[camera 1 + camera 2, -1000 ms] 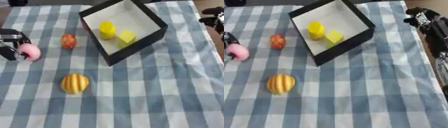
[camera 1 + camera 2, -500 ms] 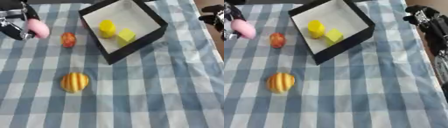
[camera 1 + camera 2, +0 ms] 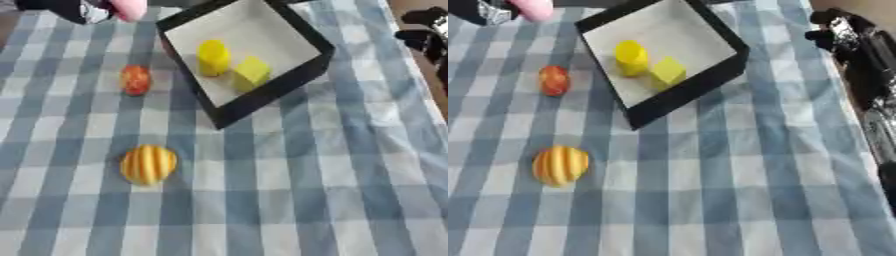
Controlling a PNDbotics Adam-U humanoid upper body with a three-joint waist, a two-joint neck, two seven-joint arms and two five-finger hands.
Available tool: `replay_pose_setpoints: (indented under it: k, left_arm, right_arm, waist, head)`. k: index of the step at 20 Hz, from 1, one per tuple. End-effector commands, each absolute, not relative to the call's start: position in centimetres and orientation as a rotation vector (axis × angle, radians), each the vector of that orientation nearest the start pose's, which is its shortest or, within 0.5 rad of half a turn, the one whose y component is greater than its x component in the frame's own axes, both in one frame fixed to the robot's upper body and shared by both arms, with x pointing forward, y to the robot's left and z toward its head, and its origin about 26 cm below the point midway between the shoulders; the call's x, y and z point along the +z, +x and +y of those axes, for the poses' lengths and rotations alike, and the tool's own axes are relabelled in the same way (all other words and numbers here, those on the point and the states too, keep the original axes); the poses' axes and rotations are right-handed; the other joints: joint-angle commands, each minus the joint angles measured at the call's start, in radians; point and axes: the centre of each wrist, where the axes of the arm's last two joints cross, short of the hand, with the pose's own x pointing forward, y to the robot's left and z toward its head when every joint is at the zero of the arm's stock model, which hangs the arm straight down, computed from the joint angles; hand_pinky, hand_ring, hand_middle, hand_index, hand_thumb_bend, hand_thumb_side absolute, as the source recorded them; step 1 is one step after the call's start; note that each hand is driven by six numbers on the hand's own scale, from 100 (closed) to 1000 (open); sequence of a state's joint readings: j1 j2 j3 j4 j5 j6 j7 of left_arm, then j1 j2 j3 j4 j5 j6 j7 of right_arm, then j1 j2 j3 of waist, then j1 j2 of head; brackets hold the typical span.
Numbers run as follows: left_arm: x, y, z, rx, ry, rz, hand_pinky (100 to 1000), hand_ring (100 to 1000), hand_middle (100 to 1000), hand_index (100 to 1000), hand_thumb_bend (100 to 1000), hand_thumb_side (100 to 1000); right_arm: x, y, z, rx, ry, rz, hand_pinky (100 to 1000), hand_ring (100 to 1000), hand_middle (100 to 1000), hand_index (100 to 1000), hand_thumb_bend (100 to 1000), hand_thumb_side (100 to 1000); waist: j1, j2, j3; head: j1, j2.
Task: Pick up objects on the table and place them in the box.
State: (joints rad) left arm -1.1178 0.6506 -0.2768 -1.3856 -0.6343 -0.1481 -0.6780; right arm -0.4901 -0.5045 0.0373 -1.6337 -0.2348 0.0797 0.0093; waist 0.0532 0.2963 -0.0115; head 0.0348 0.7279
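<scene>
A: What carries everything?

B: A table under a blue-and-white checked tablecloth [image 3: 289, 190]. Largest on it is the black box [image 3: 289, 82] with a pale floor, sitting askew toward the table's far edge, one corner pointing at the near edge. It sits where it did a second ago.

A: What is inside it?

B: A yellow cylinder [image 3: 213, 57] standing upright and a yellow cube [image 3: 251, 72] just beside it on the right, both on the box floor, same as before.

A: And the hands?

B: The left hand [image 3: 74, 7] shows at the table's far left corner, dark and cut off by the top of the view. A second ago it was low at the left edge, level with the red fruit; half a second ago it was partway up; now it is up near the box's far left corner. Its fingers are wrapped round a pink object [image 3: 129, 8], which hangs well clear of the cloth and not yet over the box.

A: The right one?

B: The right hand [image 3: 837, 30] sits off the table's far right edge, black, unmoved. Its fingers are spread wide open.

A: What is loose on the cloth?

B: An orange-and-yellow striped toy croissant [image 3: 148, 164], rounded, toward the near left, and a small red-orange fruit [image 3: 136, 79] left of the box, near its left wall but apart from it. Neither has shifted.
</scene>
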Motion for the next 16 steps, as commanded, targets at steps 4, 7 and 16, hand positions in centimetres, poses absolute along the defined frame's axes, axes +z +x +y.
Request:
replay_pose_setpoints:
  k: [4, 7, 16]
  left_arm:
    - [38.0, 43.1, 18.6, -1.821, 0.926, -1.695, 678, 671, 609, 680, 156, 100]
    - [37.0, 44.6, 16.1, -1.811, 0.892, -1.696, 677, 671, 610, 682, 196, 100]
    - [31.6, 48.4, 13.0, -1.765, 0.823, -1.601, 696, 683, 618, 690, 329, 100]
  right_arm:
    - [21.2, 36.9, -29.5, 0.367, -0.09, -2.037, 926, 799, 813, 779, 100, 753]
    - [21.4, 37.0, -29.2, 0.367, -0.078, -2.045, 926, 797, 812, 778, 100, 752]
    - [22.0, 37.1, -28.5, 0.366, -0.052, -2.06, 924, 795, 809, 774, 100, 754]
  waist:
    - [0.006, -0.073, -0.015]
    - [0.006, -0.069, -0.023]
    - [0.001, -0.051, -0.045]
  head:
    - [0.019, -0.011]
    - [0.027, -0.015]
    - [0.043, -0.022]
